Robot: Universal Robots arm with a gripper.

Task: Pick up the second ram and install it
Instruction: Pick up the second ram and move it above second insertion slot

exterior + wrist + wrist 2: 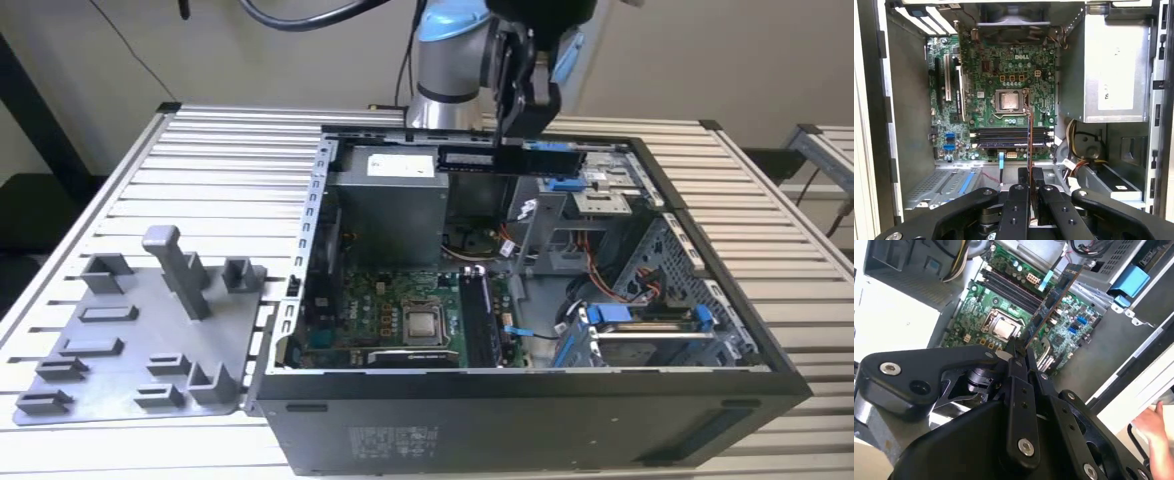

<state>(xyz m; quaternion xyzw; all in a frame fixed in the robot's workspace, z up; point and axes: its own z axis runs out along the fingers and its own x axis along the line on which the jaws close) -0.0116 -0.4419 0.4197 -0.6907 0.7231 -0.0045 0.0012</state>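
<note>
My gripper (515, 138) hangs over the back part of the open computer case (534, 385), shut on the second ram (510, 158). In the exterior view the dark stick lies level, well above the green motherboard (387, 320). The ram (1050, 305) juts out slanted from the fingertips in the second wrist view, and the first wrist view has it edge-on as a thin line (1029, 131) crossing the dark memory slots (1004, 136) beside the processor (1009, 101). In the exterior view the gripper (1019, 352) (1030, 176) is clamped near the stick's middle.
A grey holder plate (134, 345) with moulded blocks and posts lies on the slatted table at the exterior view's left. Inside the case are a silver power supply (1114, 65), a drive cage (641, 325) and loose cables. A person's hand (1159, 437) is nearby.
</note>
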